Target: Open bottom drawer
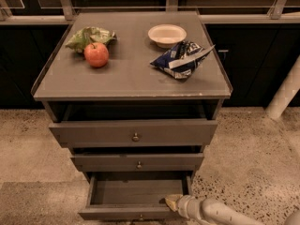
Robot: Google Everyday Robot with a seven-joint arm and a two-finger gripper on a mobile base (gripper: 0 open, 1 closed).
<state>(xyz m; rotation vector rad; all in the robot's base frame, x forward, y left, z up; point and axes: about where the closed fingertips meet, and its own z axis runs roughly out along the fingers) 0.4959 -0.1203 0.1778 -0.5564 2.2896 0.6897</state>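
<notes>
The bottom drawer (131, 193) of the grey-brown cabinet is pulled out, and its empty inside shows. Its slim front panel (124, 214) runs along the frame's bottom edge with a small knob (140, 217) at its centre. My gripper (172, 201) reaches in from the lower right on a white arm (220, 213) and sits at the front right corner of the open drawer, on its front rim. The mid-sized drawer (137, 162) and the top drawer (135, 133) above it are shut.
On the cabinet top (131, 74) lie a red apple (96, 54), a green bag (89, 35), a white bowl (167, 34) and a blue chip bag (180, 60). A white post (283, 95) stands at the right. The floor is speckled.
</notes>
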